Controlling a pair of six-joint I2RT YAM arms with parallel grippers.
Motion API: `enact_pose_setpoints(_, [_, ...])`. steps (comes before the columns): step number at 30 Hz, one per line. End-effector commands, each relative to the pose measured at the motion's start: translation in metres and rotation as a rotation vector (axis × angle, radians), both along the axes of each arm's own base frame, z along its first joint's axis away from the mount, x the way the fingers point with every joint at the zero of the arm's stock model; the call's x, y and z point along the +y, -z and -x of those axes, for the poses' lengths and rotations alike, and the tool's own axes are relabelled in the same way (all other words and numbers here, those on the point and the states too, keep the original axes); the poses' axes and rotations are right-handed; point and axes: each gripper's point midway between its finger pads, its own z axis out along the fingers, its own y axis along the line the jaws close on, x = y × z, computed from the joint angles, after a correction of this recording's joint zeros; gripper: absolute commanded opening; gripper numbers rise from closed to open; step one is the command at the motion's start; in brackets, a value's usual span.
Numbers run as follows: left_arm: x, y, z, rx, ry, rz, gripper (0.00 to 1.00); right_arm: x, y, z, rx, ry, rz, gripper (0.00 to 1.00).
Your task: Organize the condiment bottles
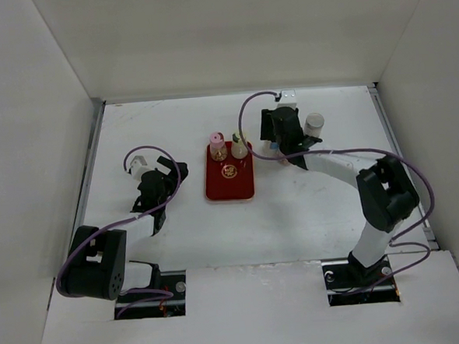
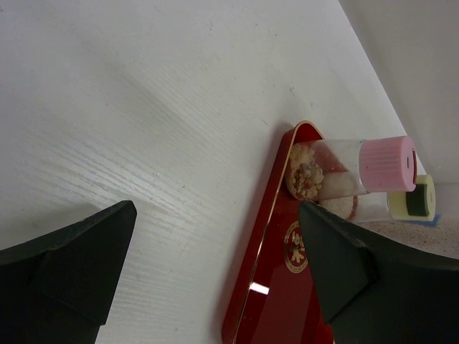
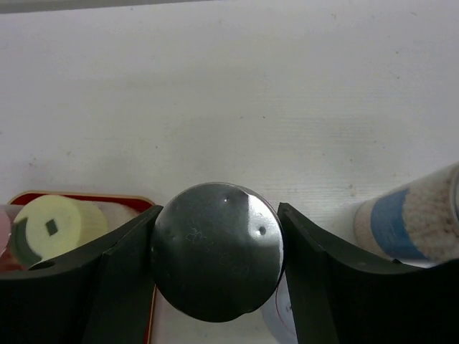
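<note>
Gripping silver-lidded bottle [image 3: 217, 251] with right gripper [image 3: 217, 266], seemingly snug; left gripper [image 2: 216, 215] spread, empty. Could slip off lid, toppling blue-banded bottle [image 3: 409, 222] at right.

Right wrist view: the silver-lidded bottle [image 3: 215, 251] shows only its lid, its body hidden beneath. The right edge cuts off the blue-banded bottle [image 3: 396, 231]. At lower left, a jaw covers part of the yellow-lidded bottle [image 3: 46, 226]. Left wrist view: the bottom edge crops the red tray [image 2: 276, 304].
</note>
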Motion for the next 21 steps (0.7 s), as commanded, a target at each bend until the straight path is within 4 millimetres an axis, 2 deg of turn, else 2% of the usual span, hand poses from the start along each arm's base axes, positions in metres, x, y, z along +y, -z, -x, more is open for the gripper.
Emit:
enact_pose_setpoints(1, [0.000, -0.012, -0.004, -0.049, 0.001, 0.018, 1.00, 0.008, -0.135, 0.014, -0.328, -0.011, -0.137, 0.53])
enact_pose_setpoints(3, [-0.002, -0.013, -0.005, -0.054, 0.003, 0.017, 1.00, 0.011, -0.142, 0.026, -0.327, -0.032, -0.135, 0.53])
enact_pose_setpoints(9, [-0.001, -0.012, -0.004, -0.050, 0.002, 0.020, 1.00, 0.039, -0.132, 0.050, -0.262, -0.118, -0.117, 0.54])
enact_pose_setpoints(12, [0.000, -0.013, -0.005, -0.052, -0.004, 0.015, 1.00, 0.070, -0.128, 0.061, -0.240, -0.199, -0.143, 0.54])
enact_pose_setpoints(17, [0.001, -0.015, -0.004, -0.060, -0.005, 0.019, 1.00, 0.139, -0.122, 0.078, -0.206, -0.363, -0.196, 0.54])
enact_pose_setpoints(19, [0.003, -0.013, -0.004, -0.054, -0.011, 0.017, 1.00, 0.163, -0.115, 0.079, -0.200, -0.407, -0.194, 0.54])
enact_pose_setpoints(21, [0.004, -0.011, -0.003, -0.048, -0.008, 0.022, 1.00, 0.179, -0.109, 0.076, -0.195, -0.425, -0.189, 0.54])
